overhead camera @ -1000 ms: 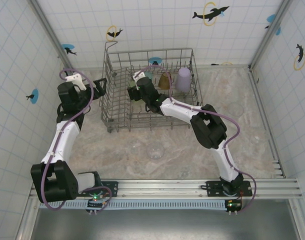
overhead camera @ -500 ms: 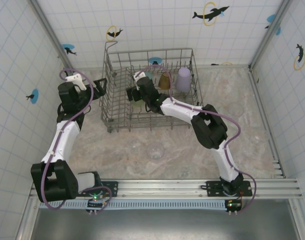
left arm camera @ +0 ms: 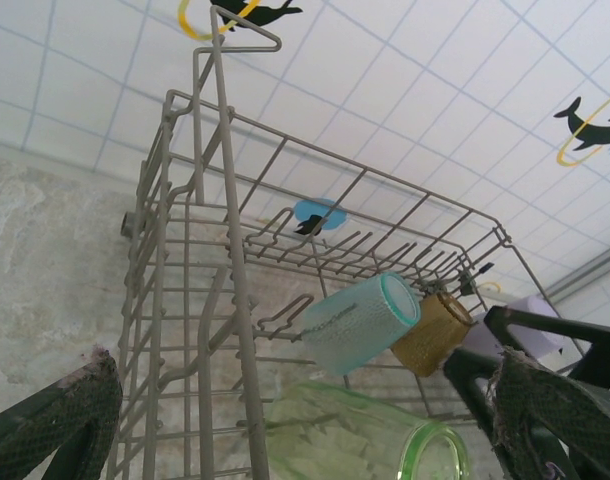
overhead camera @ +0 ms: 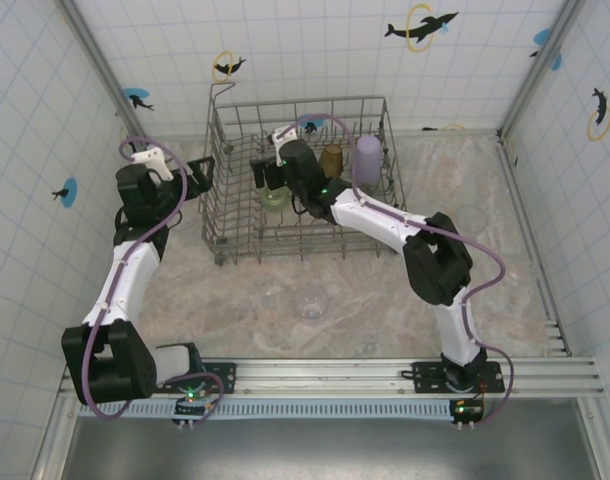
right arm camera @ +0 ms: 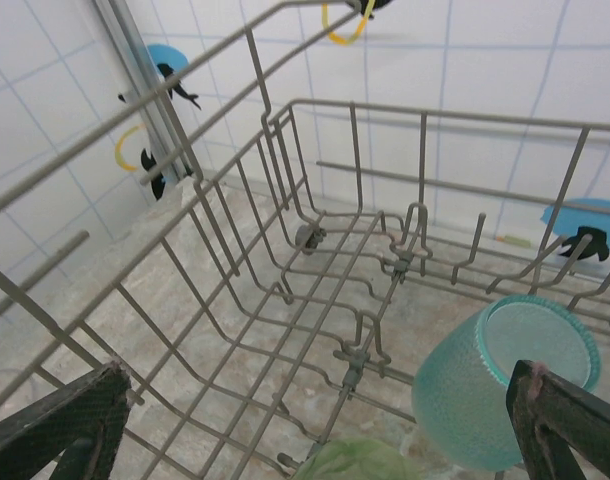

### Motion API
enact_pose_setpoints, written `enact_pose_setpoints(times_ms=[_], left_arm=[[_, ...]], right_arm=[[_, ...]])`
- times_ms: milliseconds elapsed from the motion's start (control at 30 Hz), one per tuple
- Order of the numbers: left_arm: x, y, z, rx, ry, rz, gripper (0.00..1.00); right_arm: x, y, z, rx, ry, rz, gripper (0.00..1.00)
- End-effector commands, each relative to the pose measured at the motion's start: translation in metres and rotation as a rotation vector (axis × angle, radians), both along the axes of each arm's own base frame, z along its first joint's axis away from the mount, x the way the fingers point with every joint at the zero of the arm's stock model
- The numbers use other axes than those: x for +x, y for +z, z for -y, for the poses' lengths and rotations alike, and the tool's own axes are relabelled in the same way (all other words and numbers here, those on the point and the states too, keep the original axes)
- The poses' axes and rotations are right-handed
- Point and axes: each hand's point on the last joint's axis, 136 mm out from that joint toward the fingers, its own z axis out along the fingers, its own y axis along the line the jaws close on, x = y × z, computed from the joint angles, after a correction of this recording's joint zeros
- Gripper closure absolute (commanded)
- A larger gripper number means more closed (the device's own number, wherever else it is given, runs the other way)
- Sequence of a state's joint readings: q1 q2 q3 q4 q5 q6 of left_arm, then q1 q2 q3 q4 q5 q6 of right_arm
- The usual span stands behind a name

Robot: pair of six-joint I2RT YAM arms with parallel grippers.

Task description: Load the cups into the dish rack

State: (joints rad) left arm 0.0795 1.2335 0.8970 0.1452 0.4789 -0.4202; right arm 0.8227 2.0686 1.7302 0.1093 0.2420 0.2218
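The dish rack [overhead camera: 225,215] stands at the back of the table. Inside it, a light green cup [overhead camera: 275,199] lies tilted on the tines, its base [left arm camera: 432,452] facing the left wrist camera. Behind it the teal cup [left arm camera: 363,322], the amber cup [left arm camera: 431,334] and the lavender cup [overhead camera: 367,157] rest upside down in a row. My right gripper [overhead camera: 268,173] hangs open inside the rack just above the green cup [right arm camera: 363,462], with nothing between its fingers. My left gripper [overhead camera: 207,168] is open outside the rack's left wall. Clear cups [overhead camera: 311,300] stand on the table.
A second clear cup [overhead camera: 270,292] sits beside the first in front of the rack, and another clear one [overhead camera: 472,216] is off to the right. The rack's tall wire loop [left arm camera: 217,60] rises close to my left gripper. Tiled walls enclose the marbled table.
My right gripper has let go of the green cup and risen above it; the cup now lies in the rack on its own. The left arm has not moved.
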Motion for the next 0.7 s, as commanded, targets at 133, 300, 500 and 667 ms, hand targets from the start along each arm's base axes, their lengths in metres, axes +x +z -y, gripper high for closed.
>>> enact_pose_setpoints(times_ms=[133, 300, 500, 667], left_arm=[[0.0, 0.011, -0.001, -0.009, -0.004, 0.036, 0.02], [0.0, 0.011, 0.0, -0.01, -0.006, 0.036, 0.02], [0.0, 0.01, -0.002, -0.004, 0.002, 0.035, 0.02], [0.001, 0.009, -0.003, 0.001, 0.009, 0.031, 0.02]], right_arm=[[-0.009, 0.041, 0.037, 0.014, -0.038, 0.038, 0.0], [-0.01, 0.041, 0.07, 0.009, -0.081, 0.026, 0.0], [-0.016, 0.041, 0.109, 0.01, -0.134, 0.018, 0.0], [-0.025, 0.035, 0.139, 0.002, -0.174, 0.002, 0.0]])
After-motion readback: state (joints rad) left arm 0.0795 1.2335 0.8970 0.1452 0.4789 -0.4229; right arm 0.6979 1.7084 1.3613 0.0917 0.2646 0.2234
